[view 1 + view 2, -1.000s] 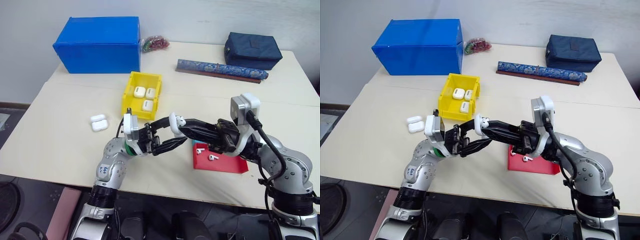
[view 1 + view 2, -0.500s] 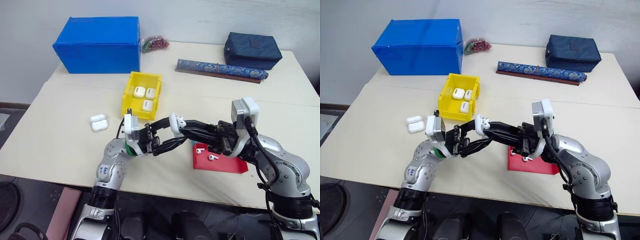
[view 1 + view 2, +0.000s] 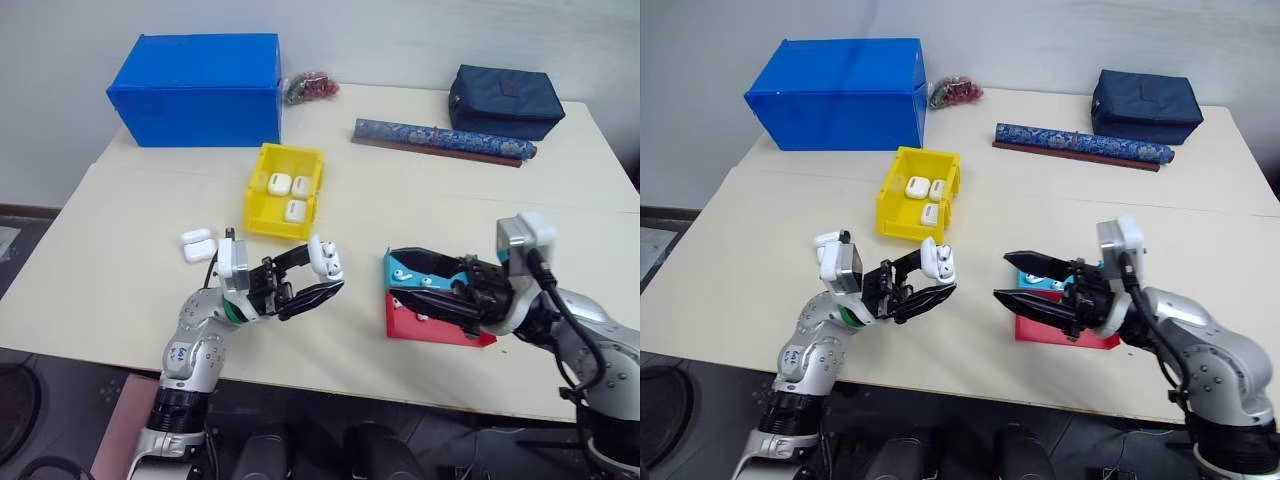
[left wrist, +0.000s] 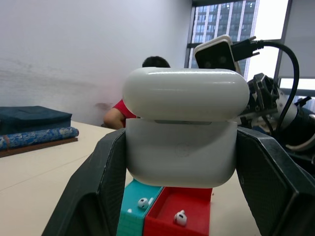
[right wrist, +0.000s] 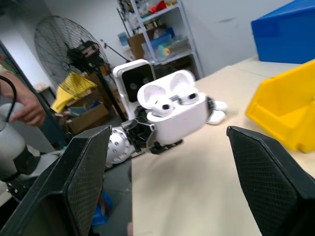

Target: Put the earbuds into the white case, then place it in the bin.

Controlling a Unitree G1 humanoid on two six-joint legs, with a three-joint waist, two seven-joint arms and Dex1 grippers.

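Starting at the left, one spare white case lies open on the table (image 3: 120,250); just right of them the left gripper (image 3: 318,278) has its jaws clenched on the white case (image 3: 325,258), lid up, earbuds (image 5: 173,101) seated inside, held above the table; beyond it, farther off, sits the bin (image 3: 284,190) with three cases; to the right, well apart, the right gripper (image 3: 392,275) hangs with jaws released, over the red and teal trays (image 3: 440,325) where loose earbuds (image 3: 401,274) lie.
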